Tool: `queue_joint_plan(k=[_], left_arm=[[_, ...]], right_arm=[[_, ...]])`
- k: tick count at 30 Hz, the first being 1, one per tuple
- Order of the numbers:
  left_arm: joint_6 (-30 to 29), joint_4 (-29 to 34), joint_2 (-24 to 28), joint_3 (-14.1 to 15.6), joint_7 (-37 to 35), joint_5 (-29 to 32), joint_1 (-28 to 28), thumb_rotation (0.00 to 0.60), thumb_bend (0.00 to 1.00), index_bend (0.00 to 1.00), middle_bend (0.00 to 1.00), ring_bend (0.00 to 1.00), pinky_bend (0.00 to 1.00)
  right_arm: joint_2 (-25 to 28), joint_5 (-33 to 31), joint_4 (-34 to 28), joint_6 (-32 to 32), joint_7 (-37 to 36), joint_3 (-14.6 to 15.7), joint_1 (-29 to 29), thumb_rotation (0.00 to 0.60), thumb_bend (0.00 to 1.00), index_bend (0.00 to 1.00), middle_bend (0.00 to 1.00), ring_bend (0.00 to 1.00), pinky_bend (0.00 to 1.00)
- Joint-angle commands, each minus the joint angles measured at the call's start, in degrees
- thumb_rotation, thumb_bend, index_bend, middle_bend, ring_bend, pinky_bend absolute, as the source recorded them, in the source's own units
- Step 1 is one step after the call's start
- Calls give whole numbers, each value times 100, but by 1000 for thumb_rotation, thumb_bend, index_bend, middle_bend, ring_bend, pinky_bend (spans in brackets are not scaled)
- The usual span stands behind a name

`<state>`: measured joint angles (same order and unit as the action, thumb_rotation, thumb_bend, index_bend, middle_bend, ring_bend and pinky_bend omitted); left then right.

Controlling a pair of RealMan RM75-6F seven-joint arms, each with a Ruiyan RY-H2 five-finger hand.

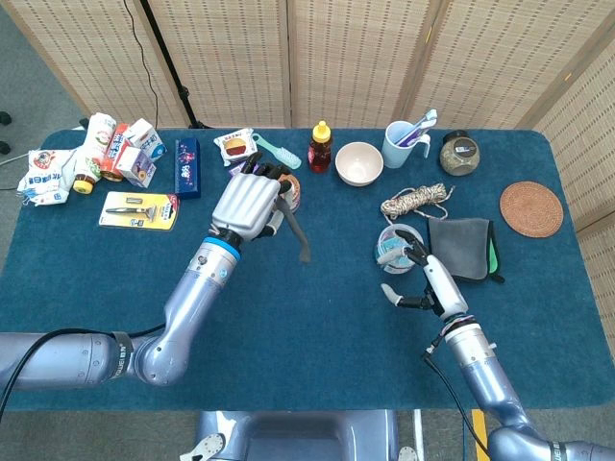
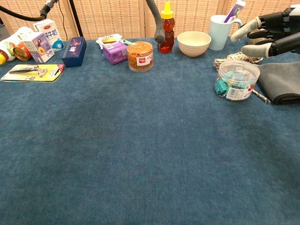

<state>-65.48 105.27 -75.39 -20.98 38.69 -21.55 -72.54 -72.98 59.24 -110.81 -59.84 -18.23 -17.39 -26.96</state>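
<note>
My left hand (image 1: pixel 252 197) hovers above the back of the blue table (image 1: pixel 317 327), holding a long grey object. It covers part of the jar of orange contents (image 2: pixel 140 55). In the chest view only the grey object hangs in front of the honey bottle (image 2: pixel 167 28). My right hand (image 1: pixel 418 274) is open with fingers apart. It sits just in front of the clear tub of teal clips (image 1: pixel 396 245) and holds nothing. The chest view shows it (image 2: pixel 269 35) above the tub (image 2: pixel 236 79) and the grey cloth (image 2: pixel 281 82).
Along the back stand a purple box (image 2: pixel 115 51), blue box (image 2: pixel 75 50), razor pack (image 2: pixel 30 71), milk cartons (image 2: pixel 40 44), beige bowl (image 2: pixel 194 43), cup with toothbrush (image 2: pixel 220 30) and rope coil (image 2: pixel 239 57). A glass jar (image 1: pixel 459 154) and cork coaster (image 1: pixel 530 207) lie far right.
</note>
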Motion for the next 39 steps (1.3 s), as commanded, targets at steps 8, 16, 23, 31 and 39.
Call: queue_joint_plan(k=[8, 16, 23, 31, 39], left_arm=[[-245, -281, -424, -263, 299, 460, -407, 600, 462, 745, 228, 176, 25], [-374, -497, -750, -312, 557, 604, -650, 600, 463, 746, 228, 176, 25], [-508, -635, -996, -339, 714, 520, -797, 600, 463, 746, 228, 175, 25], [-691, -726, -1222, -381, 839, 461, -896, 600, 462, 746, 228, 174, 25], [-807, -835, -1466, -438, 978, 423, -985, 600, 462, 746, 228, 172, 25]], right_arm=[[-526, -643, 191, -62, 214, -254, -272, 600, 350, 384, 18, 0, 0], [-703, -861, 265, -11, 249, -347, -370, 600, 350, 376, 17, 0, 0], [-790, -1037, 259, 53, 303, -424, -457, 600, 346, 375, 17, 0, 0], [-877, -1232, 231, 39, 453, -475, -549, 600, 339, 368, 17, 0, 0], [-922, -1478, 177, -34, 649, -544, -631, 600, 334, 367, 17, 0, 0]])
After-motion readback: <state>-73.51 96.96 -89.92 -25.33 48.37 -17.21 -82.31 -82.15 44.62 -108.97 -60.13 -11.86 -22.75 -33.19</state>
